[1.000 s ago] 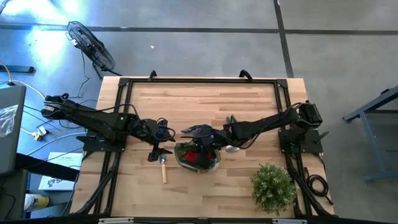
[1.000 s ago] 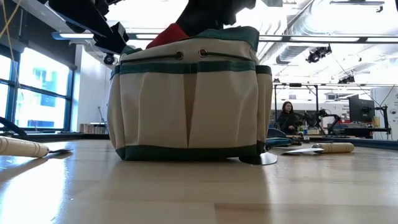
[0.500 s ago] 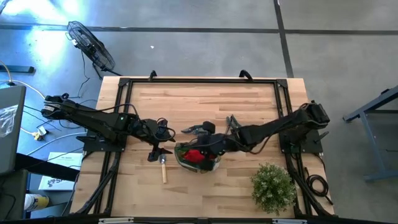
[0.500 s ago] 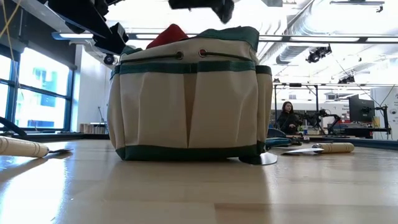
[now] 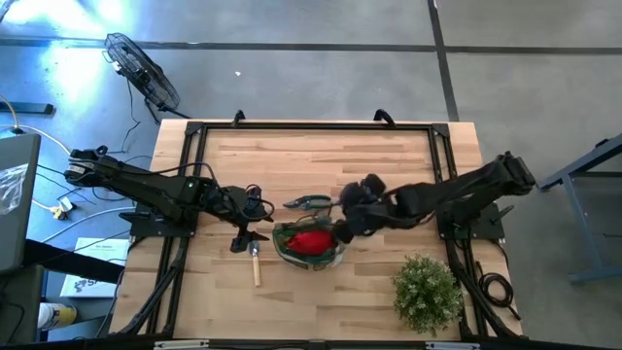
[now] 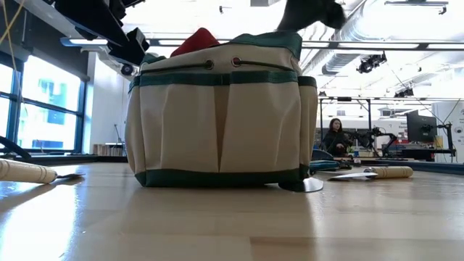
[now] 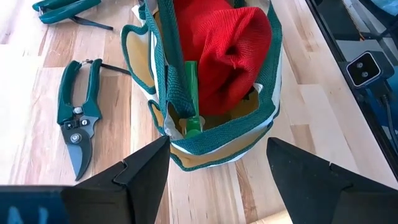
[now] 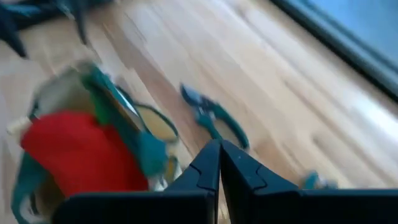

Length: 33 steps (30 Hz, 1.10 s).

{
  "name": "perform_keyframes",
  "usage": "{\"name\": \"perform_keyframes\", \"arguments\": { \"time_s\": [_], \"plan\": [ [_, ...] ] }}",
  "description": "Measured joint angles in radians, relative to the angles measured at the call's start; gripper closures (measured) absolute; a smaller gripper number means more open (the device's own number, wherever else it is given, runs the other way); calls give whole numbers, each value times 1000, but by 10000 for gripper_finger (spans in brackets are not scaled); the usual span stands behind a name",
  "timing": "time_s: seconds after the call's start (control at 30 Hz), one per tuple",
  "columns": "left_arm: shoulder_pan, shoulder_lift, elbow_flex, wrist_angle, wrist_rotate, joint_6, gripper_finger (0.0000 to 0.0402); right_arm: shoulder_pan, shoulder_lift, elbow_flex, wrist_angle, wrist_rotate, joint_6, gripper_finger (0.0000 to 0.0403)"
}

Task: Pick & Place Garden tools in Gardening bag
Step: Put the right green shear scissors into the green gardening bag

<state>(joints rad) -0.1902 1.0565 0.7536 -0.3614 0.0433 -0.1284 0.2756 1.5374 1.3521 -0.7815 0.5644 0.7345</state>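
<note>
The gardening bag (image 5: 311,245) stands on the table's near middle, with the red glove (image 5: 313,240) in its mouth. It also shows in the left wrist view (image 7: 214,134) and the low view (image 6: 221,116). Teal-handled pruning shears (image 5: 309,202) lie flat just beyond the bag. A wooden-handled trowel (image 5: 256,264) lies left of it. My left gripper (image 7: 217,168) is open and empty, just left of the bag. My right gripper (image 8: 219,163) is shut and empty, raised just right of the bag (image 5: 348,220).
A bushy potted plant (image 5: 428,290) stands at the near right corner. Another trowel (image 6: 377,172) lies right of the bag. A second teal-handled tool (image 7: 62,6) lies right of the shears. A person (image 6: 335,136) sits far behind the table.
My right gripper has risen from the bag's mouth and gone toward the table's right edge. The red glove stays in the bag, and more of it shows from above now.
</note>
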Motion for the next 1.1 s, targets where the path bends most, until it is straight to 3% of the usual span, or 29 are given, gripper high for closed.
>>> {"name": "perform_keyframes", "arguments": {
  "time_s": [0.13,0.4,0.57,0.83,1.1],
  "plan": [
    [0,0,0,0,0,0,142,-40,-5,0,-111,-68,51,399],
    [0,0,0,-9,0,24,142,-119,-5,-1,-241,-151,-1,391],
    [0,0,0,-9,-1,27,142,-164,-5,-22,-234,-247,-27,345],
    [0,0,0,-8,-1,101,142,-266,-4,-121,-236,-255,-38,240],
    [0,0,0,-5,-53,143,142,-436,-4,-261,-181,-323,-10,224]
  ]
}}
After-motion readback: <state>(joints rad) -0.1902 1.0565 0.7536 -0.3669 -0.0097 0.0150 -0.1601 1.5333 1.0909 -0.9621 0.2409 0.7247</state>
